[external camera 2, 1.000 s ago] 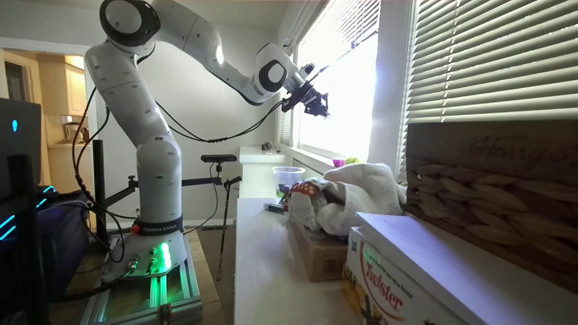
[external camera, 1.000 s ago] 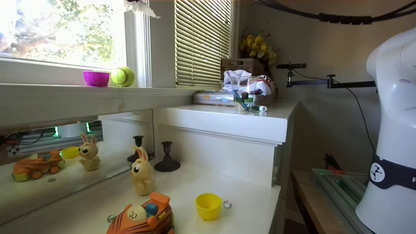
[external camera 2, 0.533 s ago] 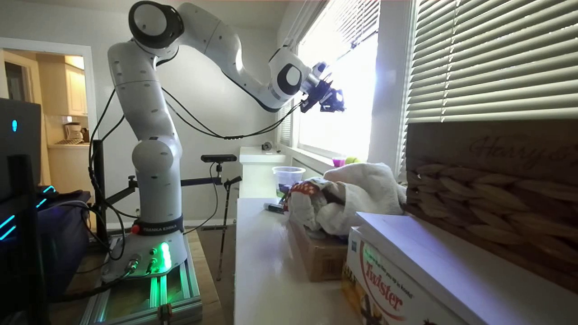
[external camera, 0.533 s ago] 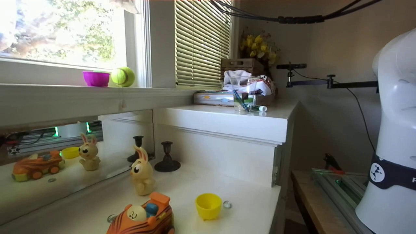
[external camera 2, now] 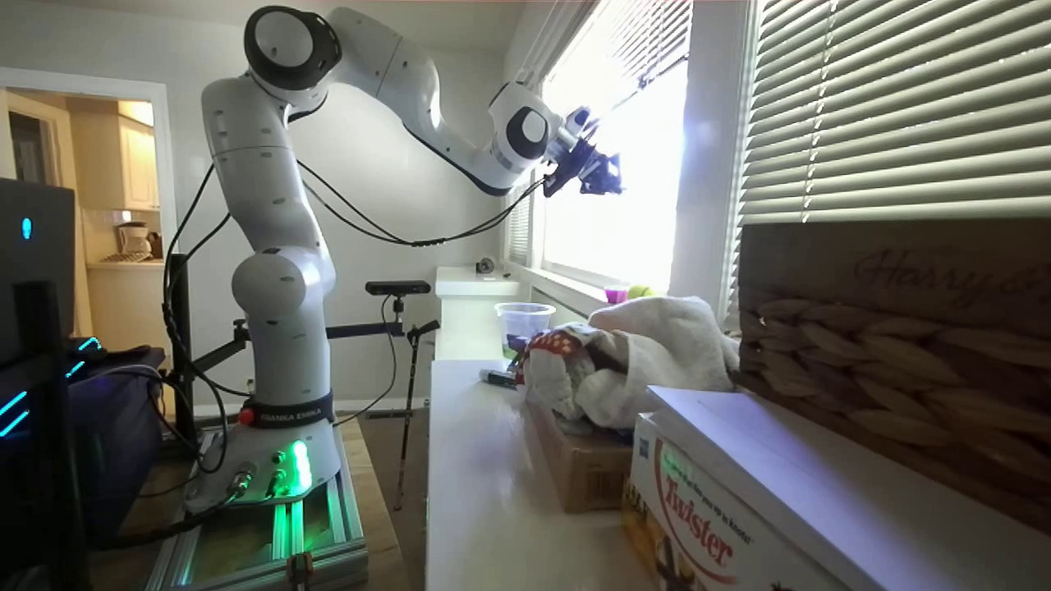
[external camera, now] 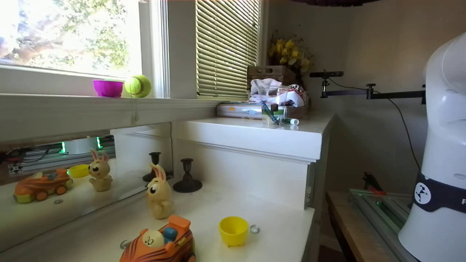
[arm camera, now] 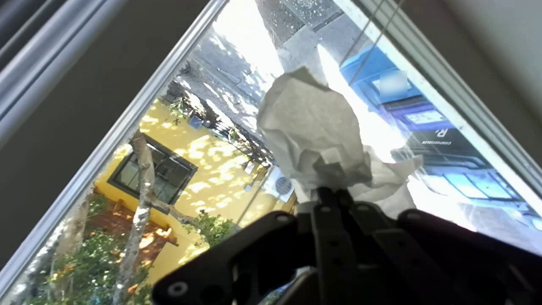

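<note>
While looking out past the pincer in the wrist view, see crumpled white paper gripped in its closed tips, bunched directly ahead, with the window behind; cannot tell whether touching. In an exterior view, behind the pincer, follow the arm: moved closer to the window over the last second, then lifted slightly. In an exterior view, find almost no paper at the top edge, after dangling there a second ago; below the pincer, unmoved, see a purple cup and tennis ball. Suggests a firm hold, with work up at the window.
</note>
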You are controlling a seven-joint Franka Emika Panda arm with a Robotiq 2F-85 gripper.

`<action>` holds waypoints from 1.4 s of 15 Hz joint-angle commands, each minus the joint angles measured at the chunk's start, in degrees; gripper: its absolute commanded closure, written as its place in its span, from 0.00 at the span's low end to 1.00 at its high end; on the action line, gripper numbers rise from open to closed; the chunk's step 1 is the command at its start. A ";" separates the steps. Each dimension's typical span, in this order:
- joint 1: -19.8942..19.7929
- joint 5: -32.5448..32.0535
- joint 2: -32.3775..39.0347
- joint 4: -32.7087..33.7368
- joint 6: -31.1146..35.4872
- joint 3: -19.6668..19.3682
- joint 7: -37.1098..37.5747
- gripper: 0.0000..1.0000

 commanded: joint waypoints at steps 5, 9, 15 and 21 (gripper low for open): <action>-15.54 -12.48 0.31 5.51 2.49 13.38 20.48 0.99; -25.28 -20.33 0.45 8.12 6.19 20.53 28.79 0.99; -38.33 -26.98 2.03 13.13 9.69 31.34 34.10 0.99; -50.60 -28.82 4.42 16.14 9.57 42.44 34.83 0.99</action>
